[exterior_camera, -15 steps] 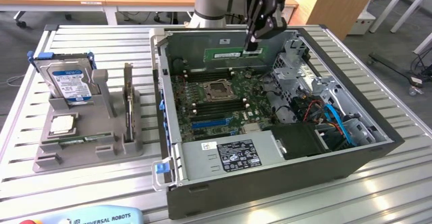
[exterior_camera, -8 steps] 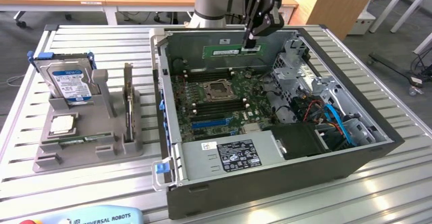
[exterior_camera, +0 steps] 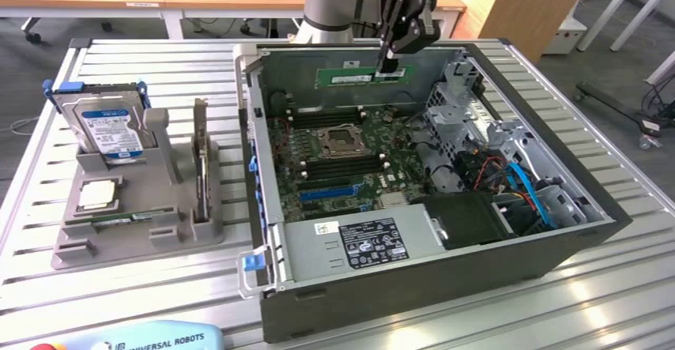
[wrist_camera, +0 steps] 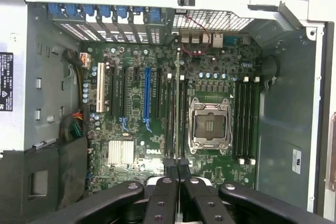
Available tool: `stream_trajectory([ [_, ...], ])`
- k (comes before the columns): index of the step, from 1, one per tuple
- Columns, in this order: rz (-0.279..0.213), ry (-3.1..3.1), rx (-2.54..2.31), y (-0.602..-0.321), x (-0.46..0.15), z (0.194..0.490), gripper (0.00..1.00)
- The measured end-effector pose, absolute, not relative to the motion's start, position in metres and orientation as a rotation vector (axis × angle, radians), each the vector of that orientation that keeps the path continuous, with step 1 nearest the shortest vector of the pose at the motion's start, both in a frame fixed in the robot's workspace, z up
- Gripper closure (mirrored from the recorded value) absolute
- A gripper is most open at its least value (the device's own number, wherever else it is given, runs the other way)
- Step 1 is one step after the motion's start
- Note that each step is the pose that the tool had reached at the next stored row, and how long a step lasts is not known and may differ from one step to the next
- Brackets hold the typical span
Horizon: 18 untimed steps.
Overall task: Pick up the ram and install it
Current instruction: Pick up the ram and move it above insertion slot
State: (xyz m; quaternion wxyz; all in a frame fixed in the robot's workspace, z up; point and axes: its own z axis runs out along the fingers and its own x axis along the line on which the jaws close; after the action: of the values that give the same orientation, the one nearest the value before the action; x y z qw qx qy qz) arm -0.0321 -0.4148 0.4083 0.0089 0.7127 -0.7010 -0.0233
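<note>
Exterior view: grey holder [exterior_camera: 137,223] on table [exterior_camera: 43,287], hard drive [exterior_camera: 106,125] standing in it, well apart from work. Open computer case [exterior_camera: 443,287] at centre. Ram [exterior_camera: 348,74] hung above motherboard [exterior_camera: 316,180], jaws clamped near its 3 o'clock end. Long axis lay on 9–3 line, parallel to memory slots [exterior_camera: 343,167]. Slots lay toward 6–7 o'clock of jaws, beside CPU socket [exterior_camera: 343,141]. Wrist view: ram edge-on, lined along slots.
</note>
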Motion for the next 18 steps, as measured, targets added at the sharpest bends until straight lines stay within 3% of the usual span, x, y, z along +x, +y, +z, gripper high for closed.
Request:
stream_trajectory([
  [18, -0.073, -2.191, 2.226, -0.412, -0.032, 0.397, 0.88],
])
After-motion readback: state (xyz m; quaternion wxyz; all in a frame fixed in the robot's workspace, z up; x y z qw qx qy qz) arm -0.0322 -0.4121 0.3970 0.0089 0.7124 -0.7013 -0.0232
